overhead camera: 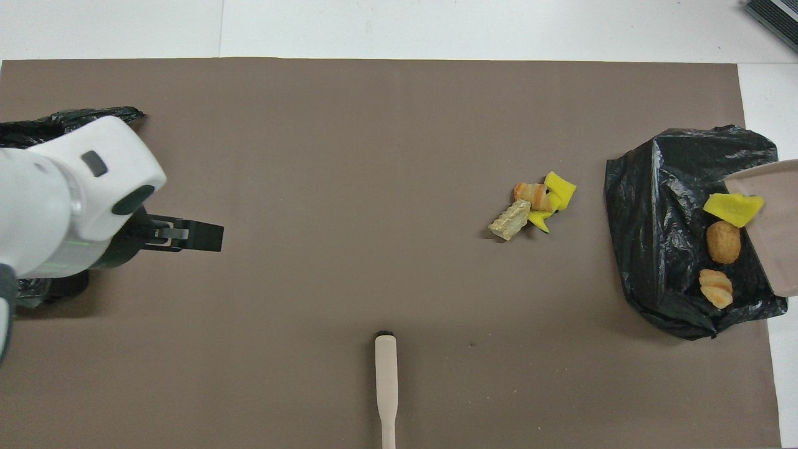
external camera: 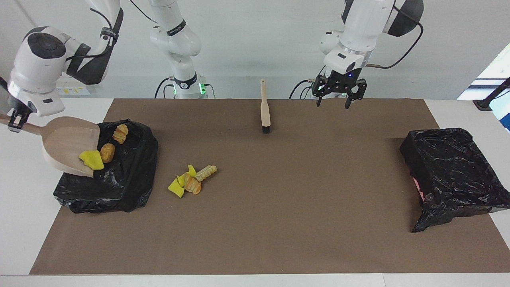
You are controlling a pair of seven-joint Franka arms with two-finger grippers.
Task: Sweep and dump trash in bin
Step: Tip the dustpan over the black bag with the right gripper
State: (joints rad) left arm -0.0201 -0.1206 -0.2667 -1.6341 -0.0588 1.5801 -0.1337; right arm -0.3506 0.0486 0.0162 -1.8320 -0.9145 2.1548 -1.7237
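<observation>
Dustpan [external camera: 67,145] tilted over the black-bagged bin [external camera: 119,179] at right arm's end, so trash [external camera: 101,153] slides in. Second scrap pile [external camera: 192,179] beside the bin on the worktop. Right end effector [external camera: 14,119] clamped on the dustpan handle; left end effector [external camera: 338,93] spread, empty, raised. Brush [external camera: 264,109] lies released.

No text, label, brand, number or sign can be read. The dark bands [external camera: 175,27] around the white arm links carry small pale lettering, too small to make out. A pale plate [external camera: 71,85] on the wall at the right arm's end of the surface shows yellow marks, also illegible.
</observation>
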